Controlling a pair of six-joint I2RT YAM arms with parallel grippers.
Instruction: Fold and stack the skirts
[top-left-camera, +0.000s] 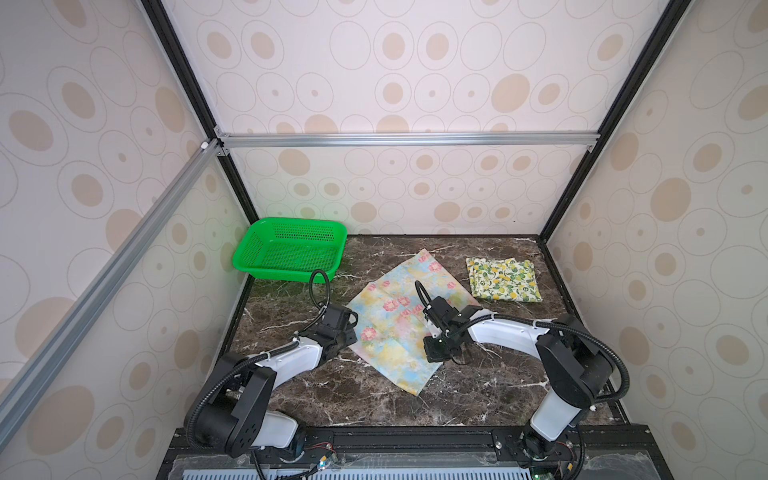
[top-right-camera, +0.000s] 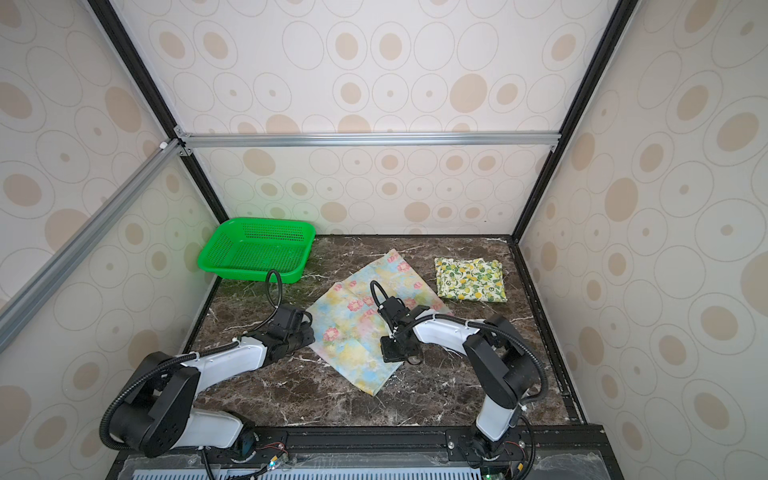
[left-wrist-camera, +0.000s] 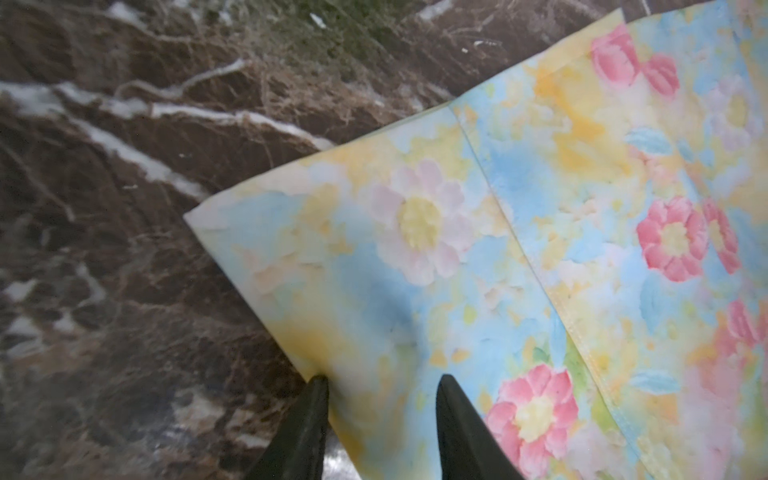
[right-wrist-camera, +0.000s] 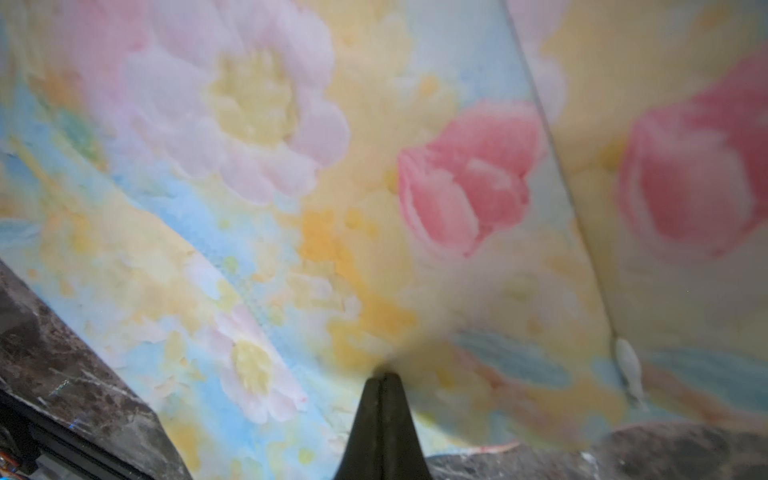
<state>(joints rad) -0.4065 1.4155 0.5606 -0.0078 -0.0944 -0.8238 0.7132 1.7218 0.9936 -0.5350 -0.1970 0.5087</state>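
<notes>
- Left wrist view: the left gripper (left-wrist-camera: 382, 380) has its two dark fingers (left-wrist-camera: 307, 424) spread apart. One tip sits right at the edge of the pastel skirt (left-wrist-camera: 478, 257), the other hovers over the printed cloth, and nothing is pinched between them.
- Right wrist view: the right gripper (right-wrist-camera: 382, 376) is pressed tight together. The pastel cloth puckers at its tip, so it's pinching that skirt, with the fabric lifting off the marble table (right-wrist-camera: 62, 365).
- In both top views the pastel skirt (top-left-camera: 390, 324) (top-right-camera: 353, 328) lies spread as a tilted sheet mid-table. The left gripper is at its left edge and the right gripper at its right edge, toward the near corner.
- The left arm (top-left-camera: 291, 357) reaches low from the near left, forearm angled toward the middle, wrist down close to the tabletop.
- The right arm (top-left-camera: 511, 332) has its elbow up on the right, white forearm stretched leftward, wrist tipped down over the cloth.
- The lemon skirt (top-left-camera: 503, 278) sits folded into a rectangle at the far right, near the pastel skirt's right corner and well apart from both grippers.
- The green basket (top-left-camera: 291, 235) sits in the far left corner, apart from both skirts.
</notes>
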